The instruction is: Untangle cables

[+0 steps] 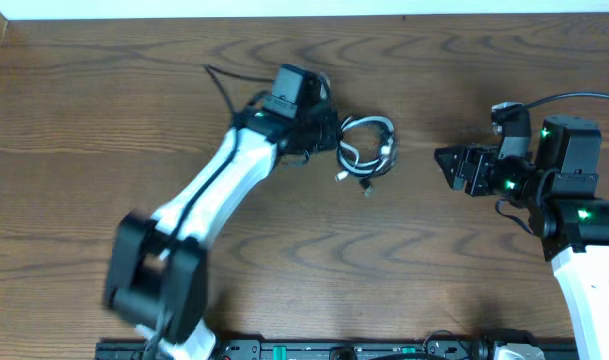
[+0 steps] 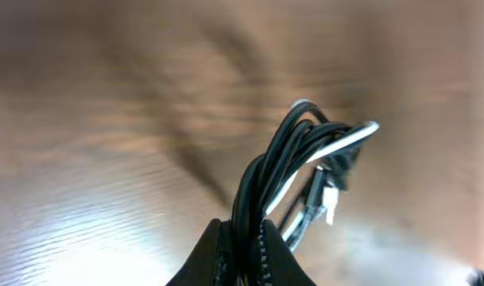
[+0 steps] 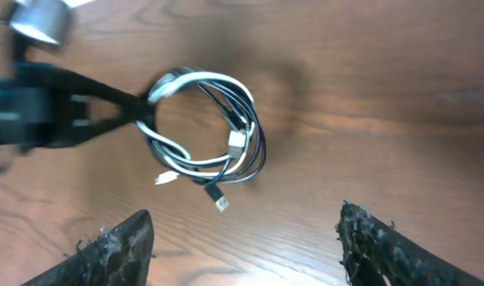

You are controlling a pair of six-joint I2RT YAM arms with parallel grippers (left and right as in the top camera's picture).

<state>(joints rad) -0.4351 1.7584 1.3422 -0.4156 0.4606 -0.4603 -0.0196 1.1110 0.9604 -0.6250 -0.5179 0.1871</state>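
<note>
wood table (image 1: 84, 100): cables (image 2: 261, 179) pinched between left jaws

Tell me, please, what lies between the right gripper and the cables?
Only bare table lies between the right gripper and the cables; the overhead view shows it, and the right wrist view agrees.

Two cables (image 3: 218, 78) (black, white), two arms (image 1: 219, 180) (image 1: 574, 215)

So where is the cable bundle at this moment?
Overhead view: the cable bundle is near the centre, held at its left edge by the left gripper; the open right gripper is apart, further right.
</note>
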